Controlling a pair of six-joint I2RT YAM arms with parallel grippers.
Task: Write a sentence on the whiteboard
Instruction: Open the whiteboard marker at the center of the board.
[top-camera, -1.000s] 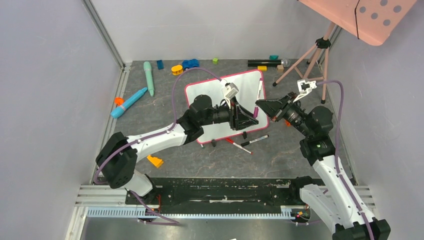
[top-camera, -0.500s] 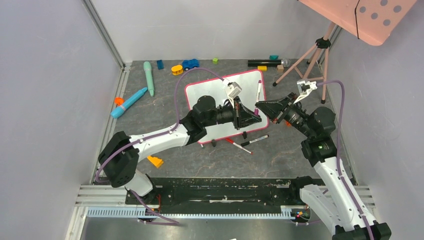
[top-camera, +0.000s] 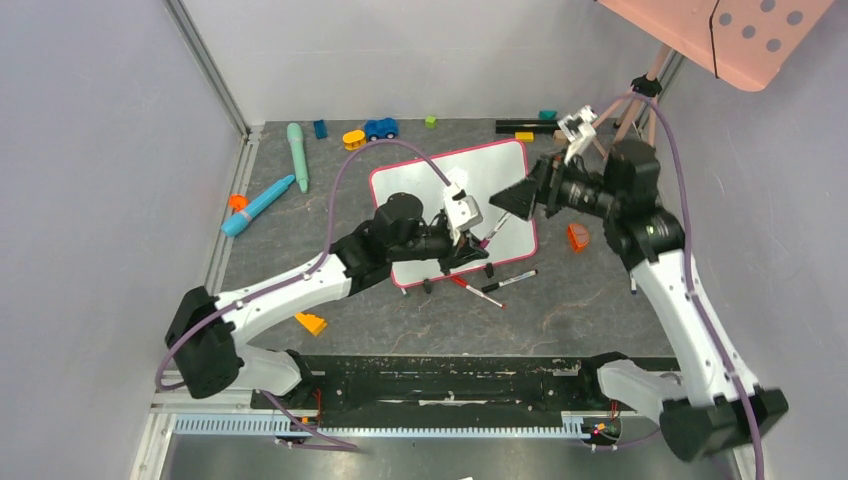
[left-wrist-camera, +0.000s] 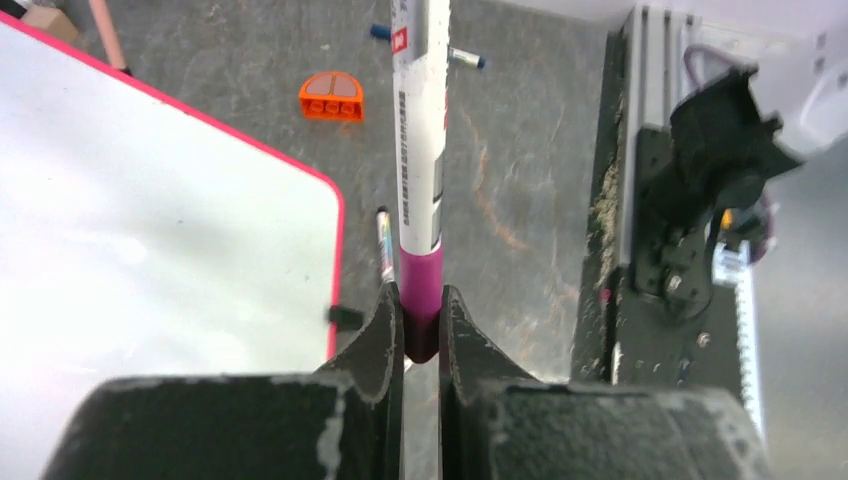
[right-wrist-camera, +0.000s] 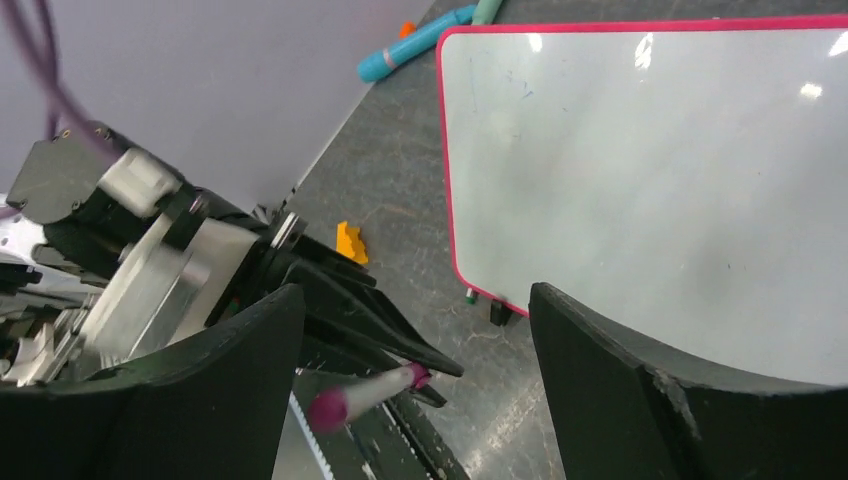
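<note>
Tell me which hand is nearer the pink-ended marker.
Left. The left hand is shut on the marker, gripping its pink end. The right hand is open, apart from it, over the whiteboard.

Left arm (top-camera: 290, 288) stretches from near-left base toward far right, end effector (left-wrist-camera: 421, 300) pinched tight on a marker (left-wrist-camera: 420, 150). Right arm (top-camera: 685, 300) raised at right, end effector (right-wrist-camera: 415, 300) pointing left, fingers spread wide.

White links (top-camera: 285, 290), black joints (top-camera: 205, 352) — purple cables (top-camera: 345, 178) (one per arm), black grippers (top-camera: 478, 247) (top-camera: 504, 203)
</note>
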